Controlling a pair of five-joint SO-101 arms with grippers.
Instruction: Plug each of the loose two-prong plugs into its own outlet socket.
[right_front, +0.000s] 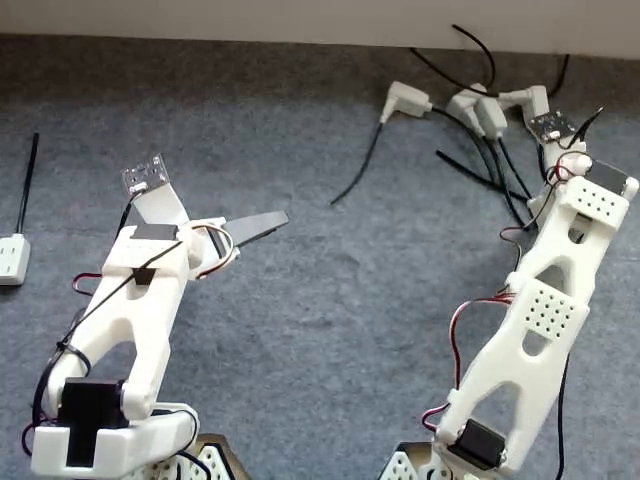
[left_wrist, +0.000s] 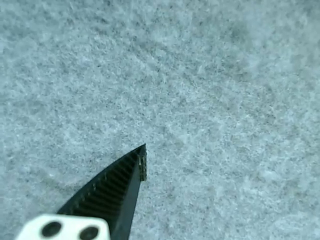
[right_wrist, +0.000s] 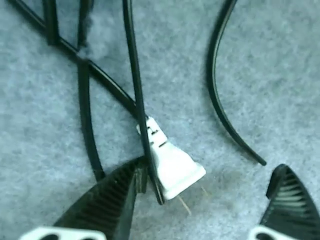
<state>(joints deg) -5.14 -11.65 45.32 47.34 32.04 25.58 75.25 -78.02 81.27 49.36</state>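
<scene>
Right tool (right_wrist: 210, 167) gapes open; left tool (right_front: 215, 203) seemingly spread wide.

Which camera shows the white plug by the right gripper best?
Right wrist view: the plug lies close up, prongs showing, inside the open right gripper. The high view shows plugs small among cables; the left wrist view faces carpet.

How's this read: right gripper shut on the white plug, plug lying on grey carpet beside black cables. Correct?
One error: the right gripper is open, not shut on the white plug; the right wrist view shows its fingers spread. The plug does lie on grey carpet beside black cables.
</scene>
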